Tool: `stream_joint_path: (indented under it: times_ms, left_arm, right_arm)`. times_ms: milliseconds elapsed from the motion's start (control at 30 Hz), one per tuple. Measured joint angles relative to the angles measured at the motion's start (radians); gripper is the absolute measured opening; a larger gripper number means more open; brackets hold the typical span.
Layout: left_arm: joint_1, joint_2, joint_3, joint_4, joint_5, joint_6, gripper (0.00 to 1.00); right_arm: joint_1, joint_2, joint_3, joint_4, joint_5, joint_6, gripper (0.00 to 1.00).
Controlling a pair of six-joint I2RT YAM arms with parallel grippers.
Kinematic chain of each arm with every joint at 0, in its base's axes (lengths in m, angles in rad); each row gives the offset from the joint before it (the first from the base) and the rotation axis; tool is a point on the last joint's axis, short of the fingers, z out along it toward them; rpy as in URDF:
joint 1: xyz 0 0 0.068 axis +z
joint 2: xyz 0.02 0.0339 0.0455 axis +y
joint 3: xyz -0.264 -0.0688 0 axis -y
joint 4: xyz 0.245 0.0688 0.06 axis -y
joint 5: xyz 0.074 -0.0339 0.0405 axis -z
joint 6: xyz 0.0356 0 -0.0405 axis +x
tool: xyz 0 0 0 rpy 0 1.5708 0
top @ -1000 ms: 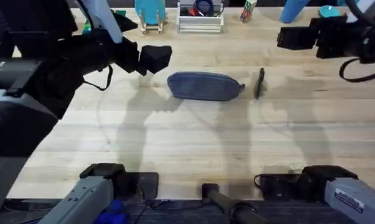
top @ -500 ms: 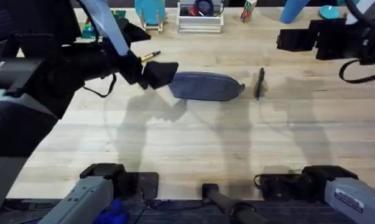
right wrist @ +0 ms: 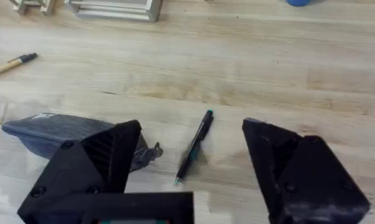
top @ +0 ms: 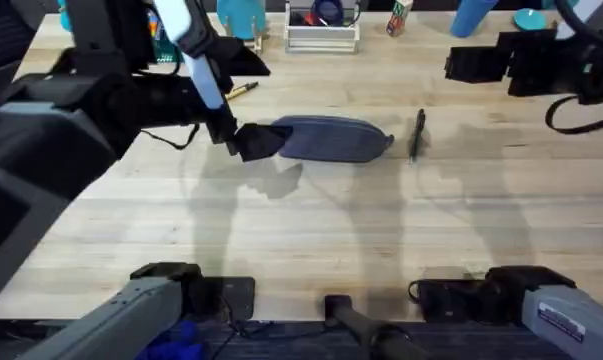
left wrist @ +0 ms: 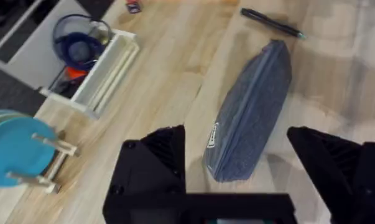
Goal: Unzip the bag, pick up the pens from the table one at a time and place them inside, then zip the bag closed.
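A light wooden table [top: 311, 230] with plank seams fills the scene, its near half bare boards crossed by soft shadows. At the near edge sit the two arm bases.

Farther in, about the middle of the table, lies the bag [top: 333, 138], a grey-blue fabric pouch stretched out left to right, flat on the wood. From the left wrist camera the bag [left wrist: 249, 112] shows a small white label near one end, and its zipper seam runs the length of its top; whether the zipper is open cannot be told. The left gripper [top: 253, 141] is at the bag's left end, its black fingers [left wrist: 156, 155] spread wide apart well above the table, nothing gripped.

Just to the right of the bag, apart from it, lies the dark pen [top: 417, 133], pointing away from the near edge. The right wrist camera shows the dark pen [right wrist: 195, 145] near the bag's pull end.

Behind the left arm lies the yellow pen [top: 241, 90], dark-tipped, well apart from the bag.

At the far right the right gripper [top: 466, 62] hangs above the table with its fingers [right wrist: 106, 155] spread wide and empty. Along the far edge stand a white rack [top: 322, 36] and a blue holder [top: 242, 20].
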Motion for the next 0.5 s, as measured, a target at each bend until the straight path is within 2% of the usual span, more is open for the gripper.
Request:
stream_joint_path:
  times_ms: [200, 500]
  left_arm:
    - [0.009, 0.094, 0.000, 0.021, 0.049, 0.107, 0.993]
    - [0.091, 0.237, 0.000, 0.050, 0.192, 0.204, 0.993]
  right_arm:
    - [0.000, 0.000, 0.000, 0.000, 0.000, 0.000, 0.996]
    - [0.000, 0.000, 0.000, 0.000, 0.000, 0.000, 0.996]
